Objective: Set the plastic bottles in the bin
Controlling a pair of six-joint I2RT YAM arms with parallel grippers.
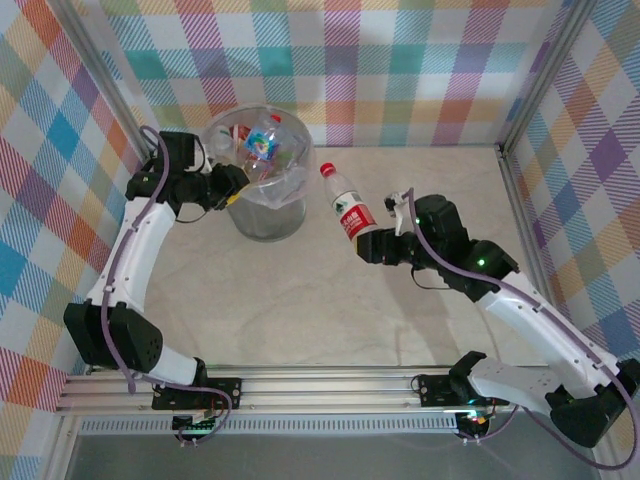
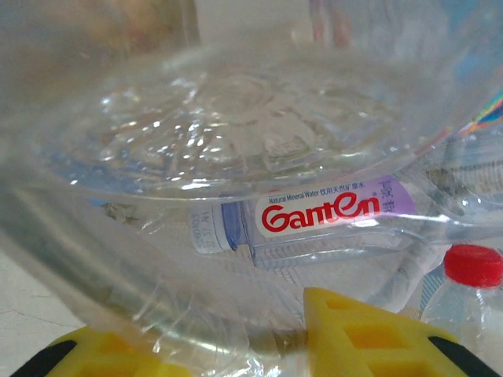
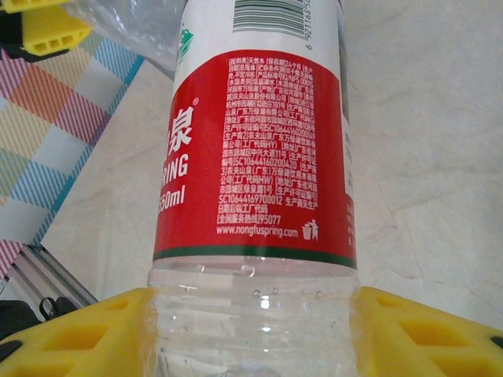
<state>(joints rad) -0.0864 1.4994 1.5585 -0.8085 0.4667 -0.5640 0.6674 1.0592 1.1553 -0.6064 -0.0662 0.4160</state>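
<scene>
right gripper [image 1: 372, 245] clamps a red-label bottle [image 1: 348, 208] by its base, beside the bin [image 1: 262, 225]. left gripper [image 1: 232, 192] pinches the bin's rim.

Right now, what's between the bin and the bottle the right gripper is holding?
Just bare table, as the top view shows: nothing sits between the bin and the red-labelled bottle in the right gripper.

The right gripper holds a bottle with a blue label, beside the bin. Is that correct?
No: the label is red, not blue, as the right wrist view shows. The right gripper does hold the bottle beside the bin.
</scene>
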